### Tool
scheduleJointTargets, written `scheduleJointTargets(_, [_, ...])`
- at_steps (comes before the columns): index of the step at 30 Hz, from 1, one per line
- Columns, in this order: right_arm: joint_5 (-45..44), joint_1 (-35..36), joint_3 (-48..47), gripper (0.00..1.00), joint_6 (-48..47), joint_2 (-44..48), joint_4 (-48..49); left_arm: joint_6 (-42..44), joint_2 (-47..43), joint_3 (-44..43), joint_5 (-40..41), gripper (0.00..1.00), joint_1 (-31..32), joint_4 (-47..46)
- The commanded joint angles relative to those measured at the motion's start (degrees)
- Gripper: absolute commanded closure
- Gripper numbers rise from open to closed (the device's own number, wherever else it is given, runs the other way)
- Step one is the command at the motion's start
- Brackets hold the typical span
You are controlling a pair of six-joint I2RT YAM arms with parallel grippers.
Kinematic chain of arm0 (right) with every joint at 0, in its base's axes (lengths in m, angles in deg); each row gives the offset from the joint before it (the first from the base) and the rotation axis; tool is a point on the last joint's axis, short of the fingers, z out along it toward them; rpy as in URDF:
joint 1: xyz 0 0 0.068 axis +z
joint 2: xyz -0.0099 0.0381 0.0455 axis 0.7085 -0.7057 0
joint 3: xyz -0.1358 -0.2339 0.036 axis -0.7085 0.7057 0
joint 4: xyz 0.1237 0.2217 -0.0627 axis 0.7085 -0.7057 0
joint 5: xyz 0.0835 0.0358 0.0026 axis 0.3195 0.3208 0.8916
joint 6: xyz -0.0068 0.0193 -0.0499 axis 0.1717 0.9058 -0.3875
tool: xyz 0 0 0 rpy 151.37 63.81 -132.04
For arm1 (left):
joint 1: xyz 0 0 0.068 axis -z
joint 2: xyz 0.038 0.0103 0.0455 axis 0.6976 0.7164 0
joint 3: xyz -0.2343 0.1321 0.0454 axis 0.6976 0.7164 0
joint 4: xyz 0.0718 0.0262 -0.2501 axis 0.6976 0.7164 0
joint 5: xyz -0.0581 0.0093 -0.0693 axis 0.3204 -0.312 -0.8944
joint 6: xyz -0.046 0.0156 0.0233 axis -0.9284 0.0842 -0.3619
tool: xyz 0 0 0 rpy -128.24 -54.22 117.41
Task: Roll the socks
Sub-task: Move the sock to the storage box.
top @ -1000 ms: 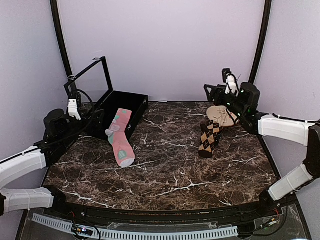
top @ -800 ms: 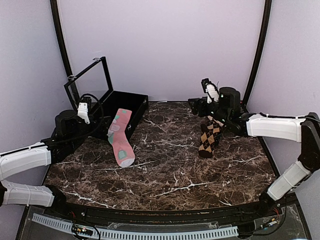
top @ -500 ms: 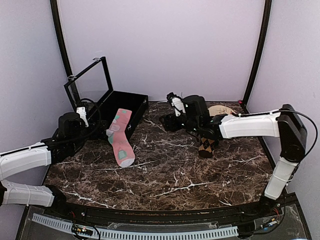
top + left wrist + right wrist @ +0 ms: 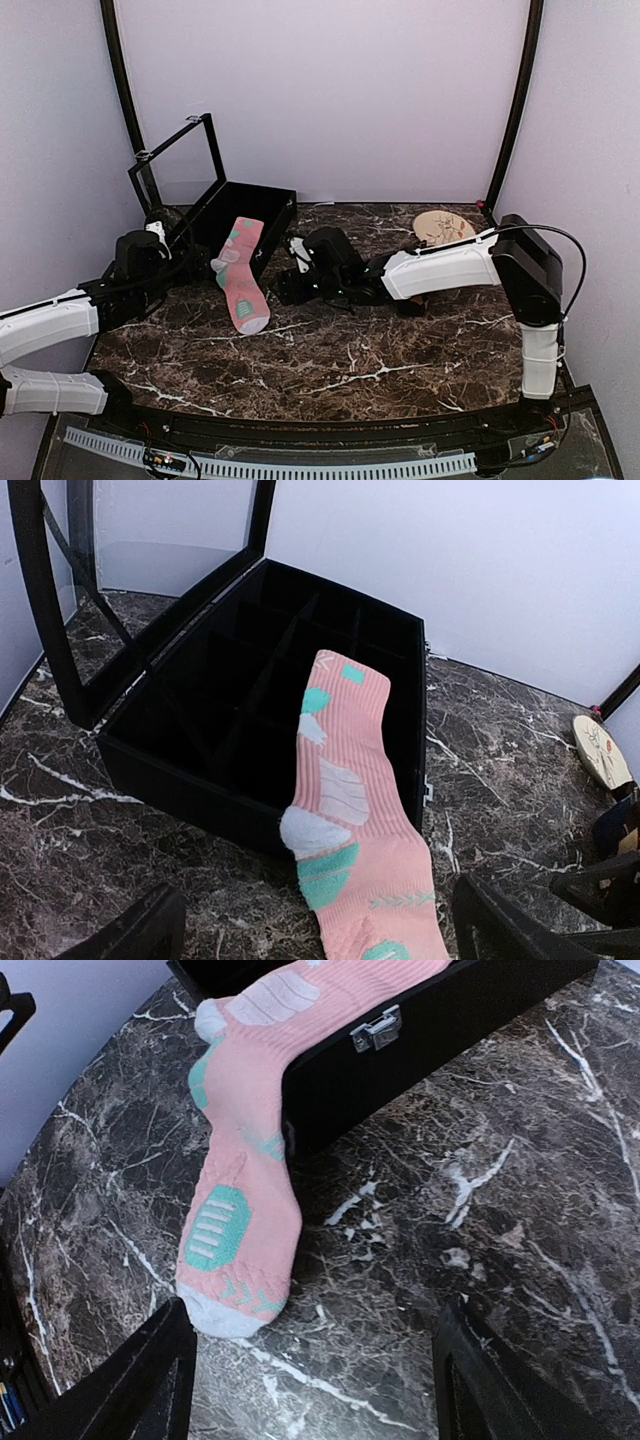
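On my right wrist feed the right gripper [image 4: 312, 1312] holds its black fingers spread wide over the glossy, white-veined dark marble table [image 4: 500, 1180], just short of the white toe of the pink sock [image 4: 245, 1210]. The ribbed knit, patched in mint, lies foot-down on the stone and climbs over the front wall of the black divided box [image 4: 180, 780], cuff inside. This view best shows the small metal latch [image 4: 375, 1028]. The left gripper [image 4: 315, 892], likewise spread apart, faces the heel, and its feed alone shows the compartments. The overhead adds the raised, clear-paned lid [image 4: 178, 150].
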Motion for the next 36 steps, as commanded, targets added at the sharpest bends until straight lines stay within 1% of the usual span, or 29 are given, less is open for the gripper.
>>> scheduleJointTargets(1, [3.1,0.6,-2.7,0.24,6.0,-2.5,0.4,-2.3,-1.3,1.9,-1.5,0.05,0.3,1.0])
scheduleJointTargets(4, [4.2,0.8,-3.2,0.23,8.4,-4.1,0.5,-2.5,-1.4,2.2,-2.1,0.05,0.2,1.0])
scheduleJointTargets(9, [6.4,0.8,-4.3,0.22,11.2,-6.9,0.9,-2.6,-1.4,2.3,-2.6,0.05,0.2,1.1])
scheduleJointTargets(17, [11.8,0.8,-5.7,0.22,15.9,-10.2,4.8,-3.0,-0.8,2.3,-3.5,0.05,0.2,0.6])
scheduleJointTargets(24, [16.1,0.8,-5.1,0.22,21.0,-11.6,8.4,-3.2,-0.5,2.5,-3.9,0.05,0.3,0.2])
scheduleJointTargets(36, [17.5,0.7,-4.4,0.24,25.3,-13.4,10.0,-3.0,-1.0,2.8,-4.2,0.06,0.2,-0.1])
